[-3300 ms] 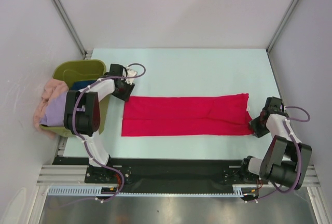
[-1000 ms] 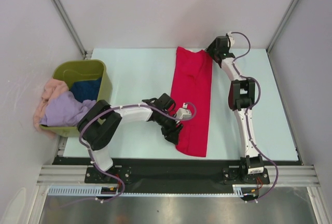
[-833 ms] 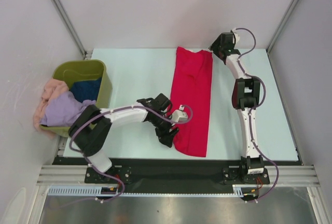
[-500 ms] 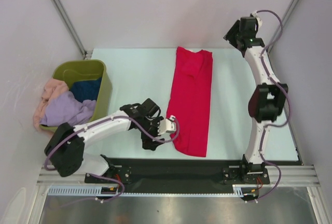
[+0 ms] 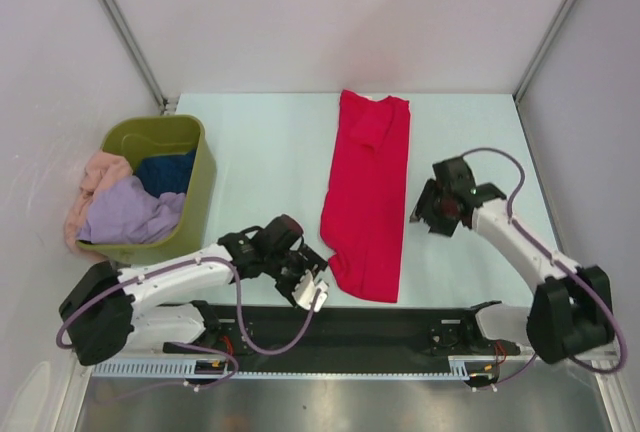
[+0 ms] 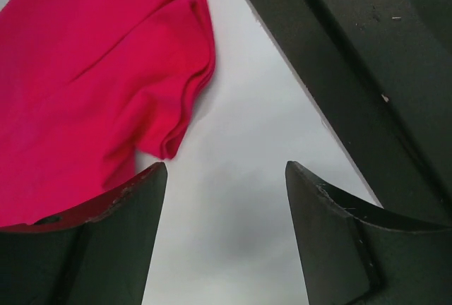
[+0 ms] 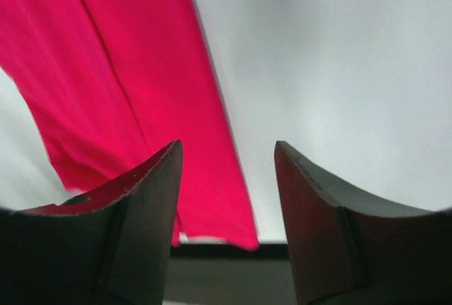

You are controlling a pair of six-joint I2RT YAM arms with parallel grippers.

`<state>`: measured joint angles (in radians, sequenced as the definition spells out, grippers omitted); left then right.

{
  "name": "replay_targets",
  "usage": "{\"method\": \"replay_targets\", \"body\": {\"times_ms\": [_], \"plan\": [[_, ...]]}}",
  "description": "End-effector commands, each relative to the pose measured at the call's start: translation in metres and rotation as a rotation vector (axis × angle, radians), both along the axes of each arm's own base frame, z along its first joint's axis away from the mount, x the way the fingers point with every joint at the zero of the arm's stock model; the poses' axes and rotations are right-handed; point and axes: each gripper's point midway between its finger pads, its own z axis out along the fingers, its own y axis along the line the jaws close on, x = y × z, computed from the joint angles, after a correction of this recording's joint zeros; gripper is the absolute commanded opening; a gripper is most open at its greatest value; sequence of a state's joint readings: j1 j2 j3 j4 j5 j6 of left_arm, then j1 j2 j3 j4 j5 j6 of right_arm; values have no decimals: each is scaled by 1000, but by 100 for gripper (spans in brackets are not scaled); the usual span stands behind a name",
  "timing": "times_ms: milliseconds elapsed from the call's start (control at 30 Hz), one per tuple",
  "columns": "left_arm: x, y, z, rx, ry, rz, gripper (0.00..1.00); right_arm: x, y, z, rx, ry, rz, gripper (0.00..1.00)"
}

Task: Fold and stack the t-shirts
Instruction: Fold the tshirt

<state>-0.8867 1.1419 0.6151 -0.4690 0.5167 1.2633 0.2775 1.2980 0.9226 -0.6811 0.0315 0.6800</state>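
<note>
Lying as a long folded strip down the middle of the table (image 5: 270,152), the red t-shirt (image 5: 365,192) is running from close to the far edge towards the near edge, with its near end sitting a little left of its far end. The left gripper (image 5: 308,282) is hanging low over the near part of the table, just left of the shirt's near end and apart from it. In the left wrist view this gripper (image 6: 226,171) is showing its jaws spread wide with only bare table between them, while the red t-shirt (image 6: 92,72) is filling the upper left, its layered edges curling at one corner, and the black rail (image 6: 367,51) along the table's near edge is crossing the upper right. The right gripper (image 5: 428,210) is hovering to the right of the shirt, about halfway along its length, pointing towards the cloth without touching it. The right wrist view is showing the right gripper (image 7: 227,148) with jaws likewise parted and gripping nothing, the red t-shirt (image 7: 127,86) lying beyond the left-hand finger. At the far left of the table the olive-green tub (image 5: 205,167) is holding the lavender t-shirt (image 5: 125,217), the peach-pink t-shirt (image 5: 95,177) spilling over its left rim, and the dark blue t-shirt (image 5: 165,170) deeper inside.
</note>
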Motion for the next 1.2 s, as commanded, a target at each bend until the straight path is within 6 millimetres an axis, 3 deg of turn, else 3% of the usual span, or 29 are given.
{"method": "replay_targets", "body": {"times_ms": [0,67,167,300,467,567,600,767,867,1000,1167], "plan": [[5,-28,-1,-69,-73,-65,74,-53,25,-3,96,69,5,58],[13,-36,-9,-52,-91,-37,73,-83,38,-9,117,83,47,56],[22,-39,-22,-4,-130,-32,78,-113,55,-20,162,94,66,55],[37,-41,-30,30,-183,1,79,-131,66,-41,183,122,72,54],[41,-44,-31,59,-168,10,77,-138,75,-53,181,140,96,53],[40,-47,-35,59,-168,-11,64,-141,76,-65,200,142,102,52],[40,-46,-38,67,-185,-23,56,-148,72,-75,199,167,91,52],[28,-37,-54,101,-195,-58,33,-158,68,-85,196,197,92,47],[20,-42,-57,106,-170,-28,2,-160,61,-87,180,190,77,42],[9,-46,-54,122,-100,61,0,-162,57,-86,174,183,81,41],[-41,-26,-51,214,87,13,0,-164,54,-85,152,185,109,40]]}}
